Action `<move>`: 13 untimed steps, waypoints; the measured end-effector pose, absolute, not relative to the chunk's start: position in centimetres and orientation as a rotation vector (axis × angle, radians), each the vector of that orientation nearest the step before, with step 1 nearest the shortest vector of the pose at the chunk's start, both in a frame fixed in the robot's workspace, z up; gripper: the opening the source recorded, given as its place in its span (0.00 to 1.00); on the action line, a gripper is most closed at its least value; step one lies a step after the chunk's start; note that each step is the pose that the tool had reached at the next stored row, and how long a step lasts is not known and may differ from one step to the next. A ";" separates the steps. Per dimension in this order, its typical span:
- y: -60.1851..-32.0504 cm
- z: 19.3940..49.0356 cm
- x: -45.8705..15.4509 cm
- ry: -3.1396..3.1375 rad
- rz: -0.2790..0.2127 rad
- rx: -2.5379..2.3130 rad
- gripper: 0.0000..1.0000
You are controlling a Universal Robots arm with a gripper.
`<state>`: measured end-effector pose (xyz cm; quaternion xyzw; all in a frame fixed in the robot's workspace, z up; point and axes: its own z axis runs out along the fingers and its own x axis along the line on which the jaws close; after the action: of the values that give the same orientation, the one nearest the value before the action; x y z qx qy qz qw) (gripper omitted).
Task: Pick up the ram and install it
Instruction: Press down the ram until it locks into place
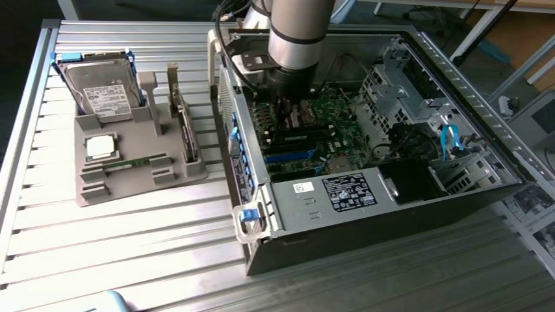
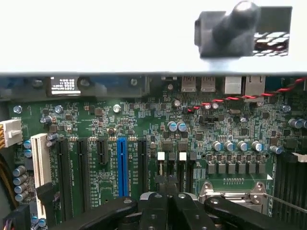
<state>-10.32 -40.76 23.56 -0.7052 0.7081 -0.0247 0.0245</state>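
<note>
Green ram (image 1: 136, 162) is seen lying on the grey holder (image 1: 95, 188), well apart from the clenched, apparently empty gripper (image 2: 167, 191) over the motherboard (image 2: 144, 124).

The arm (image 1: 299, 32) is reaching down into the computer case (image 1: 451, 195), its gripper (image 2: 168, 191) pinching fully closed above the motherboard (image 2: 144, 139).

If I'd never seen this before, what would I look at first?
Probably the big open computer case lying on the metal table, with the robot arm reaching down into it. Inside, the gripper is shut just above the green motherboard with its bright blue slot. At the exterior view's left, a grey holder carries a silver hard drive.
</note>
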 end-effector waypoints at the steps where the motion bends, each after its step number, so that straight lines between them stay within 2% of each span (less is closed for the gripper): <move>1: -40.8 23.5 -10.4 2.190 -0.077 -2.181 0.11; 13: -40.8 23.3 -11.0 2.188 -0.082 -2.179 0.11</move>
<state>-11.02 -40.76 23.30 -0.7052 0.7080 -0.0266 0.0264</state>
